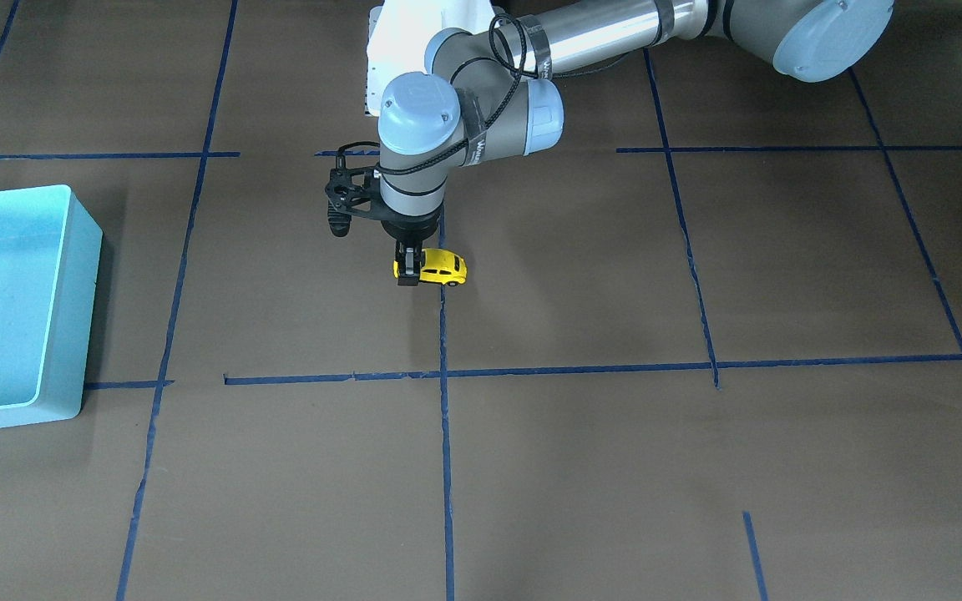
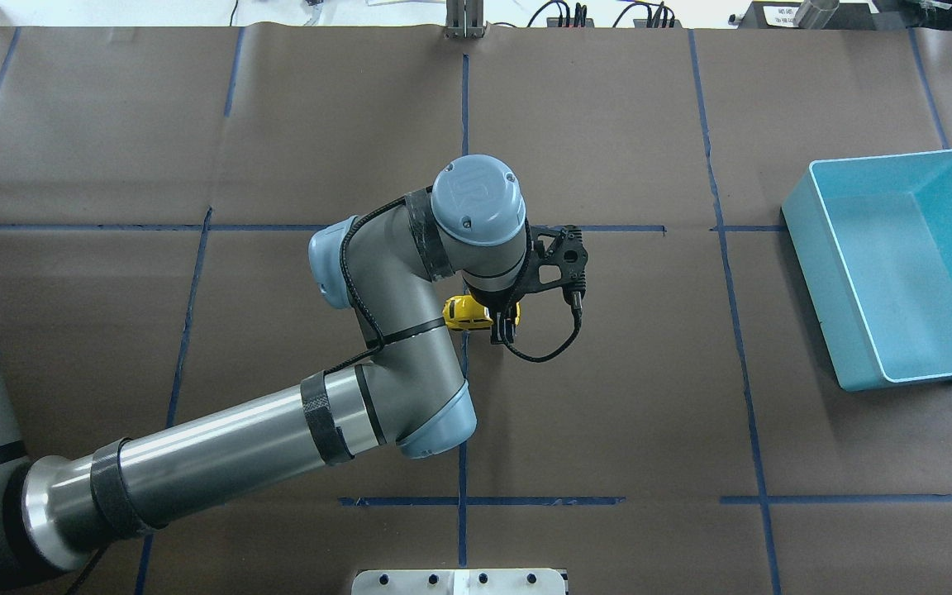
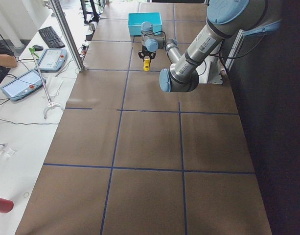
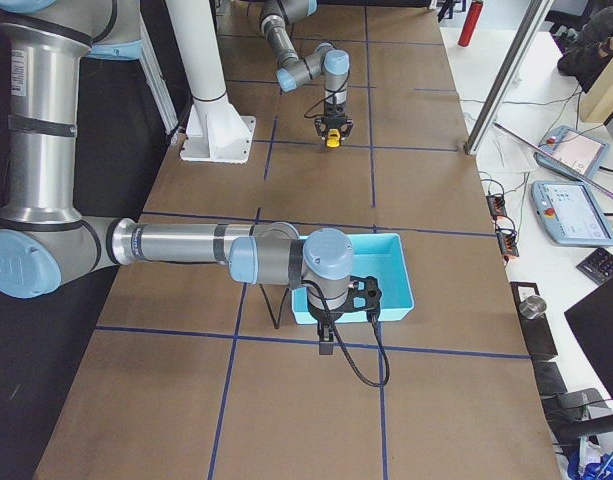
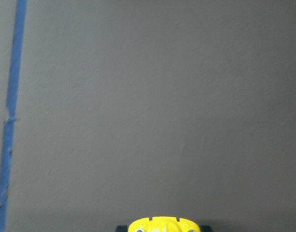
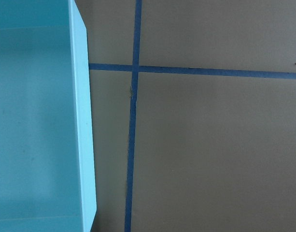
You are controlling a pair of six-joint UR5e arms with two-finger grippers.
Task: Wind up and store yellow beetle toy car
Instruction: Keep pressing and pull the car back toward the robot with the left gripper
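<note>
One toy car [image 2: 461, 311], one bin [image 2: 815, 264], two grippers over the brown table [image 2: 608, 413].
The turquoise bin shows only its own floor inside. In the overhead view the yellow car is near the table's middle, with the bin well apart at its 3 o'clock. The left gripper [image 1: 407, 274] points straight down, its fingers clamped on one end of the car. The right gripper [image 4: 326, 347] hangs just beside the bin; I cannot tell whether its fingers are apart or together.
</note>
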